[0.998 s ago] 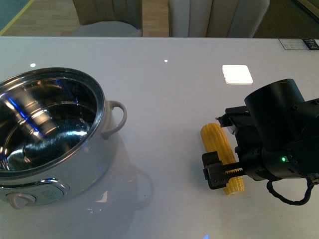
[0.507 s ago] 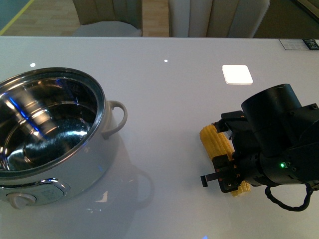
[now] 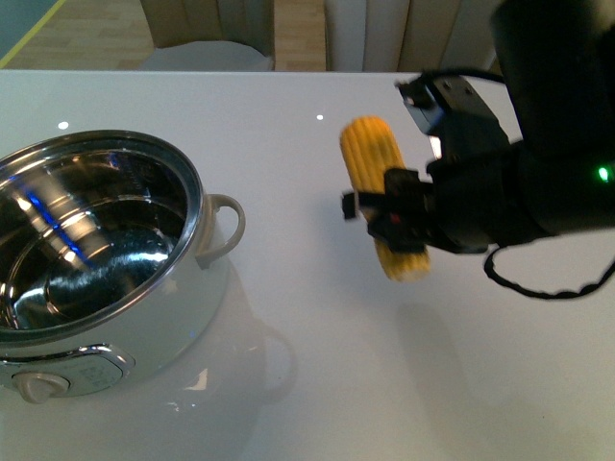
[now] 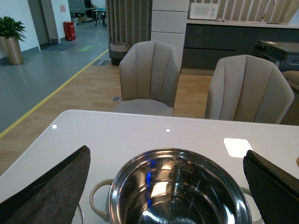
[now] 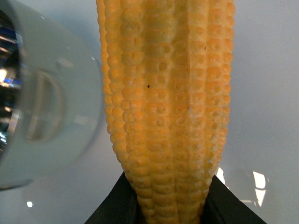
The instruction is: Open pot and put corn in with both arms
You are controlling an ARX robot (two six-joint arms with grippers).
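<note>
- On the white table [image 3: 317, 403], towards its left: pot [image 3: 178, 327], lid off, steel interior showing.
- Above the table, right of the pot and apart from it: corn [image 3: 373, 158], held aloft, tilted.
- Right gripper [image 3: 394, 213]: clamped across the cob's lower half.
- Left gripper [image 4: 166, 155]: fingers spread wide, nothing held, facing the pot.

The white pot [image 3: 181, 317] stands open on the bench [image 3: 317, 384]; beside it, the right hand [image 3: 392, 219] holds the yellow corn [image 3: 373, 158] aloft.
</note>
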